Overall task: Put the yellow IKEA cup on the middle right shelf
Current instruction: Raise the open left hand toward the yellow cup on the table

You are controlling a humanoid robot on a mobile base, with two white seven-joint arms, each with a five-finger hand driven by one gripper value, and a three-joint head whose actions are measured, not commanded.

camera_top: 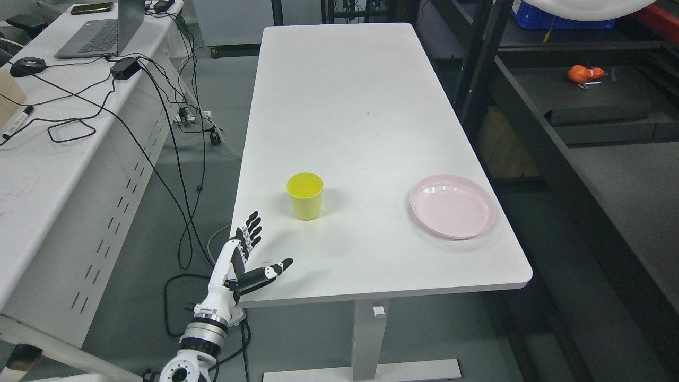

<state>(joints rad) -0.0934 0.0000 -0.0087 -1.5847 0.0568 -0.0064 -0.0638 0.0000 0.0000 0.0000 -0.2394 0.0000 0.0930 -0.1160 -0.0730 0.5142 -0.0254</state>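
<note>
A yellow cup (305, 196) stands upright on the white table (345, 106), near its front left part. My left hand (260, 249) hovers over the table's front left corner, a short way below and left of the cup, not touching it. Its fingers are spread and the thumb points right; it holds nothing. The dark shelf unit (610, 175) runs along the right side of the picture. The right arm does not show.
A pink plate (452, 206) lies on the table's front right. An orange object (583, 73) rests on a shelf at the upper right. A second desk (48, 148) at the left carries a laptop (103, 32) and cables, with more cables hanging to the floor between the tables.
</note>
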